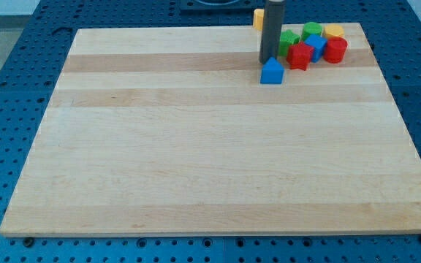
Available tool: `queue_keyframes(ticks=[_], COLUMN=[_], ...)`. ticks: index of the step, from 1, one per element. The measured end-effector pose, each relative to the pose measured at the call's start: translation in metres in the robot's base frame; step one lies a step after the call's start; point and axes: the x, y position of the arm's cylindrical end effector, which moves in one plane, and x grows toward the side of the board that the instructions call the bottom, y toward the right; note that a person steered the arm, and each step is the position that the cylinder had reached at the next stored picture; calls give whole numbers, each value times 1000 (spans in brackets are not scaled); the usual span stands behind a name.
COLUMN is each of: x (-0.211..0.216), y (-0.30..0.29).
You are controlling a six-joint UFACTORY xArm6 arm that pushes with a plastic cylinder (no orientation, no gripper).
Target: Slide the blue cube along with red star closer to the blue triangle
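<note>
At board's top right, my tip [269, 61] set touching blue triangle [272, 71]; no jaws, nothing held. Blue cube [315, 47] and red star [298, 55] clustered just right of tip. Repositioning beyond cluster judged needed next.

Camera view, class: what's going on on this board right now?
A robot arm's dark rod stands near the wooden board's top edge, my tip just above the blue triangle. To its right sits a tight cluster: red star, blue cube, two green blocks, a yellow one and another red one. Star and cube lie close to the triangle, not touching it.
</note>
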Motion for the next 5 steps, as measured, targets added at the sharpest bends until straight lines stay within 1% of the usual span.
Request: queue_keyframes(ticks=[2, 3, 4, 5], x=[81, 89, 74, 44], y=[31, 44, 94, 155])
